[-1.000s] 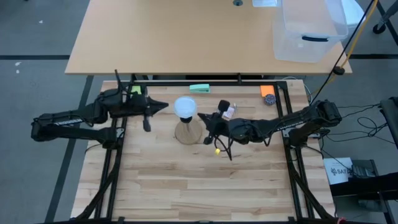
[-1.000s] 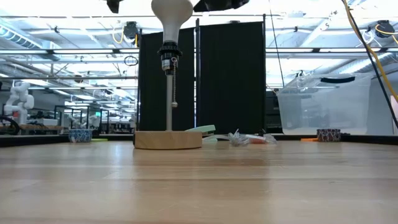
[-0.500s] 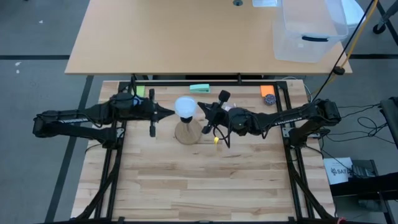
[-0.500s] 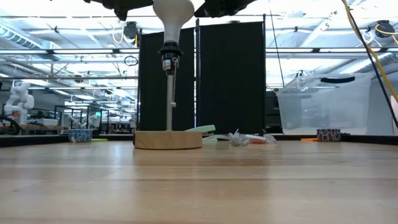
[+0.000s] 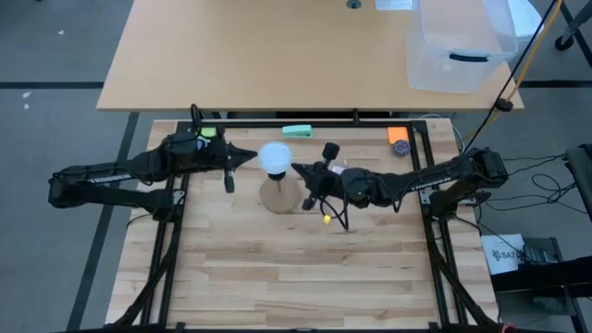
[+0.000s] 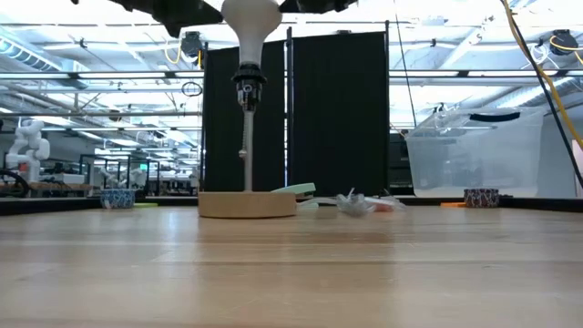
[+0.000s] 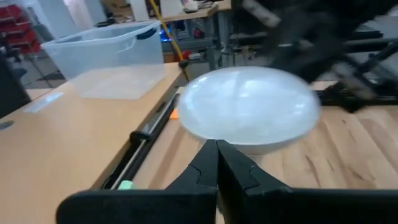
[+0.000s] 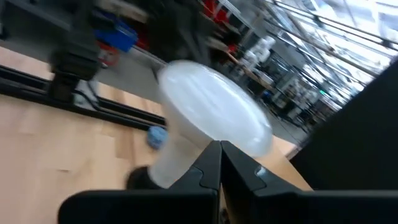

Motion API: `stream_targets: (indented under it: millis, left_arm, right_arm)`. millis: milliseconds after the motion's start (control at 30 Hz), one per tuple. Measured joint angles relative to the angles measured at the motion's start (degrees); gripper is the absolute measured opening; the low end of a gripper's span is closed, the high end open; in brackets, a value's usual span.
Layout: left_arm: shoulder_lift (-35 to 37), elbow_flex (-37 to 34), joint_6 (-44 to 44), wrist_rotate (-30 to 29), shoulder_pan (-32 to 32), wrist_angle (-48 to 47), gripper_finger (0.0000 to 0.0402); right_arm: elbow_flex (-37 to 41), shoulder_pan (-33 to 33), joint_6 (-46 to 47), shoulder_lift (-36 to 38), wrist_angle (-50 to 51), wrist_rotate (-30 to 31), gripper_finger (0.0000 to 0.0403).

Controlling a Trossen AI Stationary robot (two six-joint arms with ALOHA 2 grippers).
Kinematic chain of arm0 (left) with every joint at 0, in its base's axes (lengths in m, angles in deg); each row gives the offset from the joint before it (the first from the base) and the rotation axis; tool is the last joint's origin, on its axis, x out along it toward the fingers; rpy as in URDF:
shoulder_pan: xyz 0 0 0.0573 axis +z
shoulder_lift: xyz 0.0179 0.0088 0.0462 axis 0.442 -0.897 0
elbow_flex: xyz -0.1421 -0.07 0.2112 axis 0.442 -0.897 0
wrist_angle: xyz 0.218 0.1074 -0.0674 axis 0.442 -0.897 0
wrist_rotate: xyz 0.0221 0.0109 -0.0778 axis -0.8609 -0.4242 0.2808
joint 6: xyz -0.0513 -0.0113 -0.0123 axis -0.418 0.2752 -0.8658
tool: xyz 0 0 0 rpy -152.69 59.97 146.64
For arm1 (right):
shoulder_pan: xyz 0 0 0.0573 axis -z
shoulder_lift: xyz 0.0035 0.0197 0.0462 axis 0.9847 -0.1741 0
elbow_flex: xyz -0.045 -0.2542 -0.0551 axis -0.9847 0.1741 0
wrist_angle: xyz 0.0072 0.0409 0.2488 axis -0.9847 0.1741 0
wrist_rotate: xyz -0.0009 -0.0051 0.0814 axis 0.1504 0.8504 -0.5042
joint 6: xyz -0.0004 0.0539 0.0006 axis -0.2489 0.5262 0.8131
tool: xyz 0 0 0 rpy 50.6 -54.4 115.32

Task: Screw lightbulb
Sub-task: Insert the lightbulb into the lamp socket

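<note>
The white lightbulb [image 5: 275, 158] stands upright, neck down, in the black socket [image 6: 248, 84] on top of a thin pole, which rises from the round wooden base [image 6: 246, 204]. My left gripper [image 5: 252, 157] is shut, with its tips level at the globe's left side. The globe fills the left wrist view [image 7: 249, 112] just past those tips. My right gripper [image 5: 295, 168] is shut, with its tips at the globe's right side. The globe also shows in the right wrist view [image 8: 214, 115]. My left gripper points level from the table's left at the globe's side [image 7: 231, 148], its fingers shut. I cannot tell whether the tips touch it. My right gripper points level from the table's right at the globe's lower side [image 8: 200, 144], its fingers shut. I cannot tell whether the tips touch it.
A green block [image 5: 297, 131] and an orange item [image 5: 398, 135] lie near the table's far edge. A crumpled clear bag [image 6: 351, 202] lies behind the base. A clear plastic bin [image 5: 458, 46] stands on the farther table. The near half of the wooden table [image 5: 305, 277] is bare.
My left gripper has gone a little toward the table's right edge, closer to the bulb. My right gripper has rocked toward the far edge and back while staying at the globe. The pull chain under the socket has swung across in front of the pole.
</note>
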Motion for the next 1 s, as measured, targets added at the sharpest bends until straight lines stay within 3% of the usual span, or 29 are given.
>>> stream_targets:
  millis: [400,600,833,1000]
  left_arm:
    - [-3.6,0.0,0.1,1.3,1.7,0.1,0.0000]
    - [1.3,0.0,3.0,1.5,1.7,1.2,0.0000]
    - [3.9,0.0,1.5,10.9,0.9,1.5,0.0000]
    - [2.3,0.0,1.6,10.5,0.0,0.9,0.0000]
  right_arm:
    - [0.0,-3.7,2.2,-0.1,3.3,-1.3,0.0000]
    - [0.0,-3.3,2.3,-0.1,5.9,5.8,0.0000]
    - [0.0,0.3,-2.0,-0.1,0.4,8.1,0.0000]
    - [0.0,1.3,-2.8,-0.1,-1.0,7.0,0.0000]
